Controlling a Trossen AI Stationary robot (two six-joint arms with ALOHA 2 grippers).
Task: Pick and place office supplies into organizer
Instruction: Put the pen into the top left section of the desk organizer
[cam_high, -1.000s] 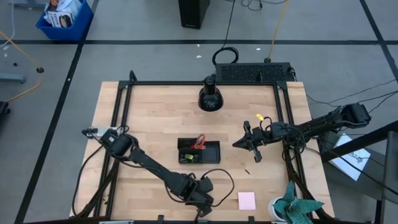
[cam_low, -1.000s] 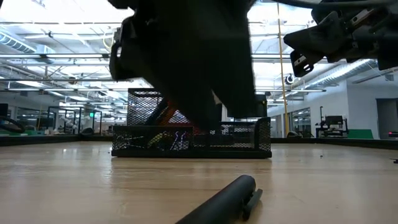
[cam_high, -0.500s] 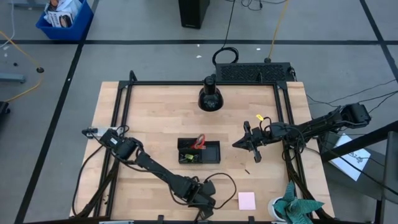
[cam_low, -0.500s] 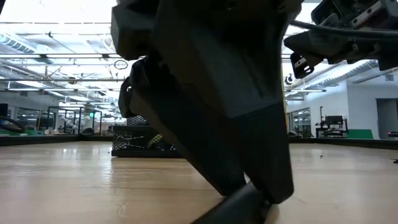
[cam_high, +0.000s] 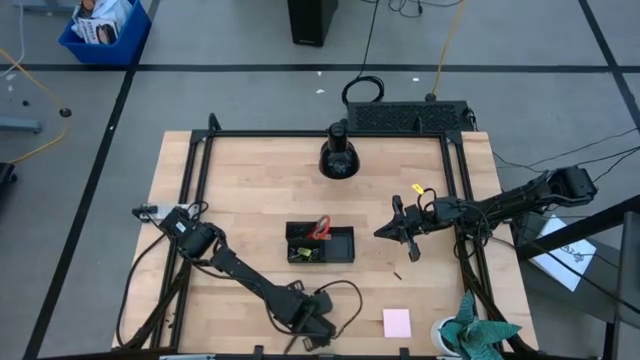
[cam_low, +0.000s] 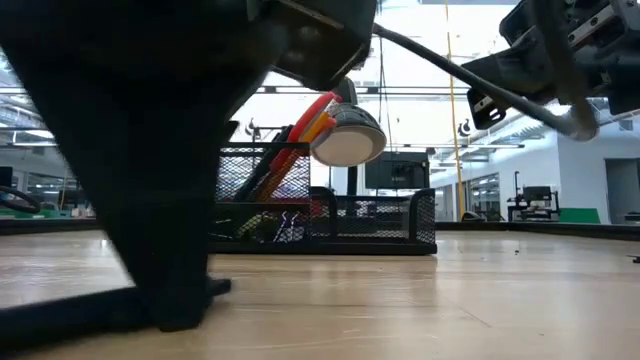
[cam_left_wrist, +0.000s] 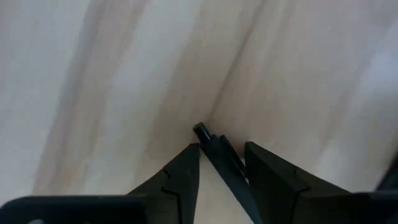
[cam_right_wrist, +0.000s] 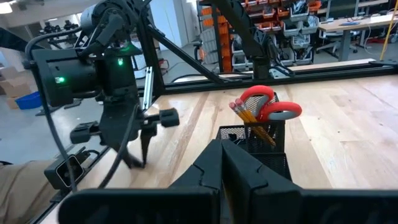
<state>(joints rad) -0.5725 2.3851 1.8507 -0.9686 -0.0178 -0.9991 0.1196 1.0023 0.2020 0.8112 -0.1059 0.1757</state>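
Left gripper (cam_left_wrist: 222, 163): down at the near edge of the desk (cam_high: 250, 190), fingers (cam_left_wrist: 180, 177) spread a little, one on each side of a dark pen (cam_left_wrist: 217, 149) that lies flat on the wood; whether they already press on it I cannot tell
Pen: on the desk at the near edge, well apart from the organizer, its tip poking out just past the fingertips
Right gripper (cam_high: 400, 232): held up in the air to the right of the organizer, fingers (cam_right_wrist: 214, 168) clenched together on nothing
Organizer (cam_high: 320, 243): black mesh tray near the middle of the desk, between the two arms
Scissors (cam_right_wrist: 267, 102): red handles sticking up out of the tall compartment of the organizer
Pencils (cam_right_wrist: 245, 118): orange, leaning in that same compartment beside the scissors
Low compartment: small dark and yellowish bits show through the mesh (cam_low: 270, 225), too fine to name
Sticky notes (cam_high: 397, 322): pink pad flat on the desk toward the near right corner, apart from the organizer
Small dark piece (cam_high: 396, 273): loose on the wood between the organizer and the pink pad
Black dome (cam_high: 338, 160): at the far edge of the desk, in the middle
Green plant (cam_high: 478, 335): in a white pot at the near right corner
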